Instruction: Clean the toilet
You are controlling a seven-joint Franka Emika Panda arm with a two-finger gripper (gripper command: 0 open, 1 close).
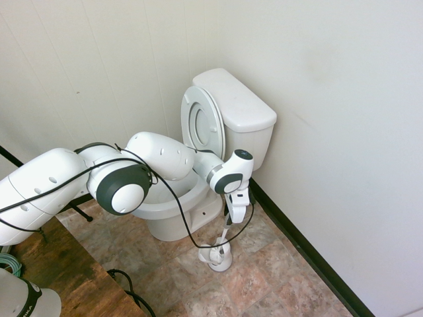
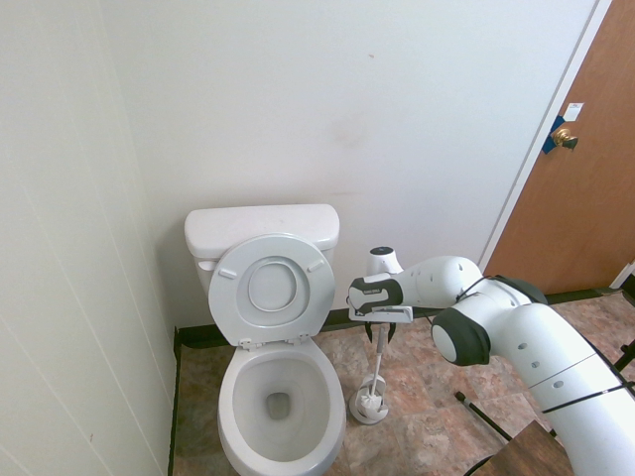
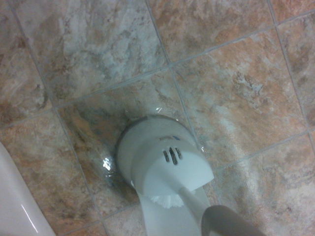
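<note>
- We see the toilet (image 2: 281, 397) against the wall, its seat and lid raised back against the tank.
- A white brush holder (image 2: 369, 405) stands on the tiled floor (image 2: 427, 416) just beside the toilet's bowl, with the brush (image 2: 378, 359) upright in it.
- The claw (image 2: 381, 331) points down at the top of the brush handle; we cannot tell whether it grips the handle.

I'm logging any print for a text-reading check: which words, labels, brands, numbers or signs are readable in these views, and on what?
None can be read.
toilet: no visible print.
brush holder: only vent slots, no lettering.
White tag on the door: too small to tell if it bears text.
</note>
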